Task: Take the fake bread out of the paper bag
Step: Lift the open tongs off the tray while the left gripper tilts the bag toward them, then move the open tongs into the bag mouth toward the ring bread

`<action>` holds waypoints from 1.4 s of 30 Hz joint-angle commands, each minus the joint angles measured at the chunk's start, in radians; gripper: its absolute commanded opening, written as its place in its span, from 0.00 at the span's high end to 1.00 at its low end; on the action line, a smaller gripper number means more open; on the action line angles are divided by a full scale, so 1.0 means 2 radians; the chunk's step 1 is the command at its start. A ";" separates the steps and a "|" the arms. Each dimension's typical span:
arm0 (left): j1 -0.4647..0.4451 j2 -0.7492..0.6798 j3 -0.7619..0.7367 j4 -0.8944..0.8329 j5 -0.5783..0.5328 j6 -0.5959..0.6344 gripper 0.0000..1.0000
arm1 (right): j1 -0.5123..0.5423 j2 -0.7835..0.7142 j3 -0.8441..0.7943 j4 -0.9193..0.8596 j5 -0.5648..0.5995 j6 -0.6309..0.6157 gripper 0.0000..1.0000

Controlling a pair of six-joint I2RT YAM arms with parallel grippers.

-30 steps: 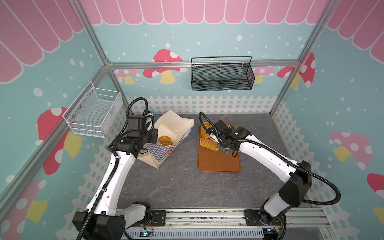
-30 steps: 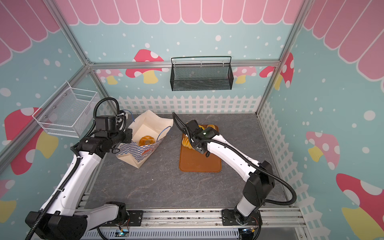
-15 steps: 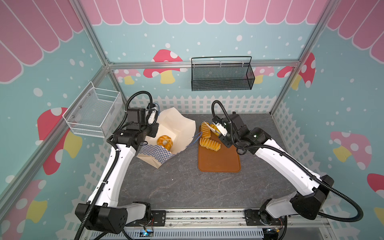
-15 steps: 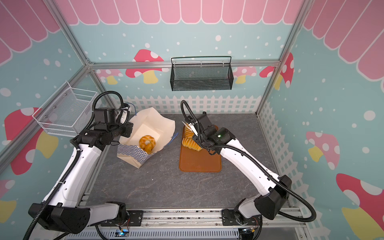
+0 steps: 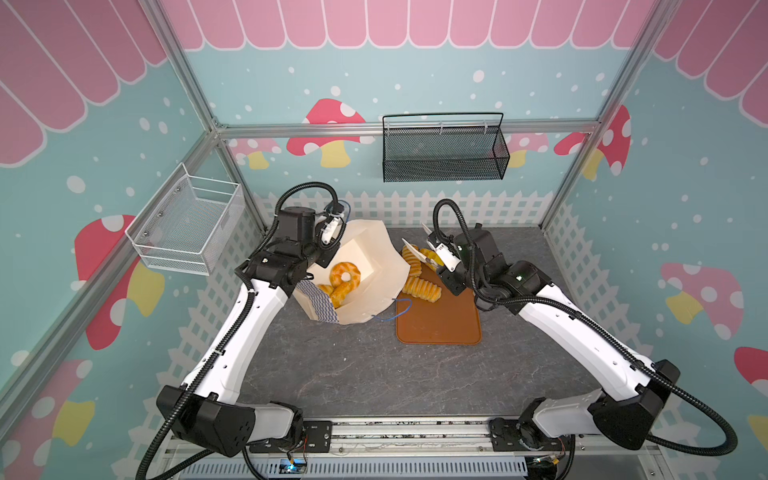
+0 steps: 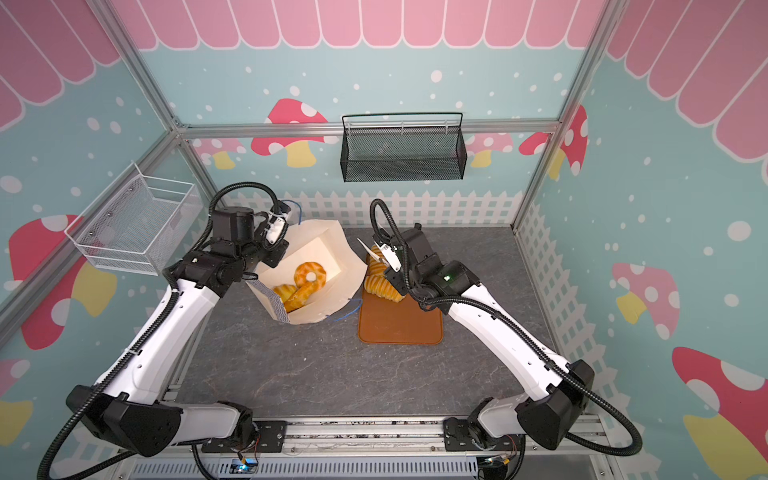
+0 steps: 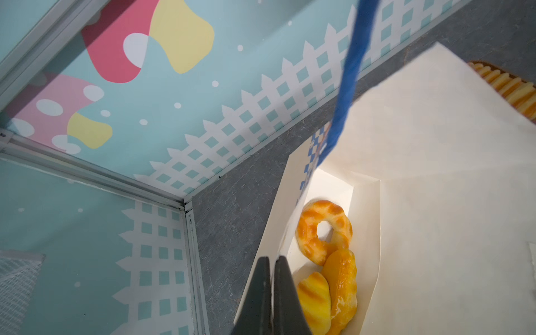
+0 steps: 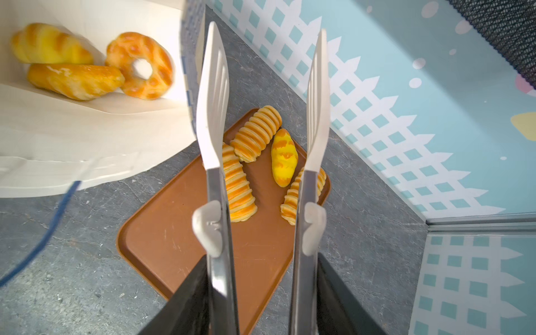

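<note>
Ref. landmark: brown tray point(image 5: 440, 328).

Item 1, paper bag point(image 5: 382, 266): cream, tilted, just beside tray on L-arm side. Its mouth edge overlaps the tray's near far corner.

Item 2, fake bread point(image 8: 237, 185), 7 pcs total: 3 in bag, 4 on tray's far half.
- In bag: 1 ring doughnut point(image 5: 345, 274) and 2 oblong pcs, all touching.
- On tray: 3 ridged loaves point(image 8: 255, 135) and 1 smooth yellow pc point(image 8: 284, 158) between two of them.

View diffs: R wrist view shows all 4 tray pcs. Both top views show only some; the rest are hidden by tongs and R arm. L wrist view alone shows the L jaws' closure, and only a sliver of the tray's bread.

L gripper point(image 7: 271, 290): clenched on bag's rim, on the side away from tray.

R gripper point(image 8: 261, 258): above tray, grasping tongs point(image 8: 213, 116) by the handles. Blades are apart with nothing between them.

Blue cords point(image 5: 392, 313): 2 seen, 1 lying at tray's edge and 1 up by L wrist.
</note>
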 commanded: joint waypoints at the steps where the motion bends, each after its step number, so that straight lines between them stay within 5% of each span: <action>1: -0.024 -0.015 -0.040 0.040 -0.038 0.024 1.00 | -0.001 -0.022 -0.015 0.042 -0.027 0.012 0.46; 11: -0.048 -0.043 -0.087 0.038 -0.037 -0.035 1.00 | -0.001 -0.052 -0.019 0.052 -0.069 -0.003 0.46; 23: -0.051 -0.046 -0.050 0.042 -0.033 -0.095 1.00 | 0.018 -0.056 -0.019 0.054 -0.179 -0.054 0.46; 33: -0.064 -0.056 -0.071 0.070 -0.027 -0.102 1.00 | 0.090 -0.030 -0.045 0.035 -0.110 -0.090 0.47; 42: -0.090 -0.089 -0.122 0.125 -0.051 -0.072 1.00 | 0.103 0.051 -0.030 0.012 -0.108 -0.064 0.49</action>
